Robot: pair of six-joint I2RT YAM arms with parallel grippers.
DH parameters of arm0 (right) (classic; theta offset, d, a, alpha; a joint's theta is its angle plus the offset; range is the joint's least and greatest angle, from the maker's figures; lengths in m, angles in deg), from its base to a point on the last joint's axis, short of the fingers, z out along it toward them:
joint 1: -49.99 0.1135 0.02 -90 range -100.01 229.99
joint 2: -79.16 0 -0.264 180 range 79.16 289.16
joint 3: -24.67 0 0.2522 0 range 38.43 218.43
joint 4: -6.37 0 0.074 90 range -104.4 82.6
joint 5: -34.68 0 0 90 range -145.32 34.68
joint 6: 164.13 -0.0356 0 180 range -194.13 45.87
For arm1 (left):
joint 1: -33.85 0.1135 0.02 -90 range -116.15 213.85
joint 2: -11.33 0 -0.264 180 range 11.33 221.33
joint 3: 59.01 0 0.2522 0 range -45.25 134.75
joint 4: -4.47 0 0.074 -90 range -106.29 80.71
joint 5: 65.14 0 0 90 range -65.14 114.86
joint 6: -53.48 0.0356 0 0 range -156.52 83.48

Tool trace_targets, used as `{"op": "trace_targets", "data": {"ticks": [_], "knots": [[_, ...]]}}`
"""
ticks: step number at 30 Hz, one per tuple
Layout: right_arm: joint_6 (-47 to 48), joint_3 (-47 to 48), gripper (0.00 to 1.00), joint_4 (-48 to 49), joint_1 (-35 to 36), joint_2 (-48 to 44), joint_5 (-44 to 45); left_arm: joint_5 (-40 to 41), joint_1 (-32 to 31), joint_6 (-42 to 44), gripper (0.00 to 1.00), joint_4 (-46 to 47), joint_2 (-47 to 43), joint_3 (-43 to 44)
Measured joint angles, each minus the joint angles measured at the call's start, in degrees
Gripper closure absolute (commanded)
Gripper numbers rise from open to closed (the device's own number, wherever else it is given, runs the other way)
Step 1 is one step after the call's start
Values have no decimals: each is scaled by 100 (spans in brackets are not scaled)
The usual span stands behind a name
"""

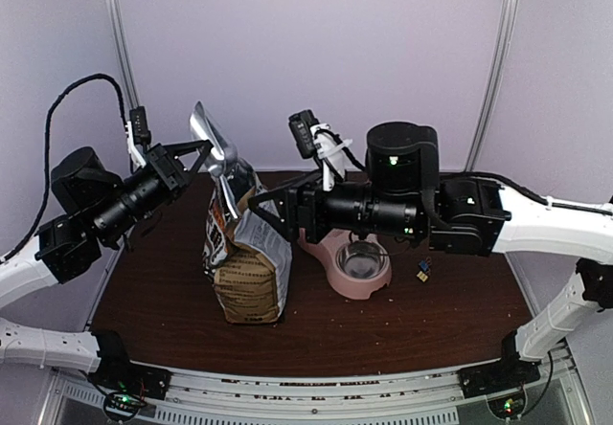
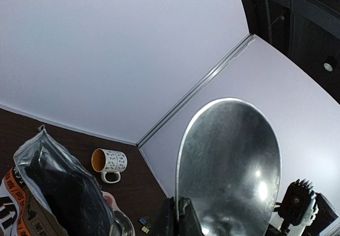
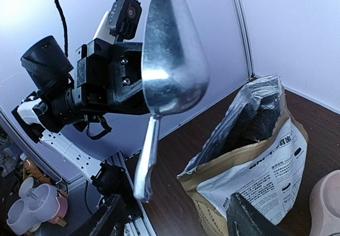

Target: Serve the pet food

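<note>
Left gripper pinches shiny oval metal scoop near crinkled bag.

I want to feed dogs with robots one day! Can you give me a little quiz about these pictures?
1. True or false: the bag lies flat on the table.
2. What holds the scoop? A: the left gripper. B: the right one. C: nothing.
3. What colour is the double bowl?

Key: 1 false, it stands upright and open. 2 A. 3 pink.
</note>
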Motion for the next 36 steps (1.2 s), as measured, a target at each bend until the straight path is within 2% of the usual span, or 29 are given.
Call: {"op": "trace_targets", "data": {"ticks": [7,15,21,24,26,27,31,36], "knots": [[227,833,43,-439,247,737,-35,22,-144,-11,100,227,295,35],[118,1445,69,-855,304,1222,365,61,-179,-87,100,389,337,33],[-203,1539,87,-984,304,1237,769,199,-181,-175,100,490,315,-55],[-358,1572,100,-1032,315,1268,885,256,-181,-197,100,492,315,-79],[-439,1648,100,-1075,323,1316,920,269,-179,-219,100,496,315,-85],[-472,1661,100,-1088,330,1322,935,273,-179,-219,97,498,308,-90],[-555,1652,100,-1126,343,1322,1049,256,-181,-164,55,472,282,-129],[-640,1193,100,-1130,122,1034,1161,238,-181,192,29,-17,28,-87]]}}
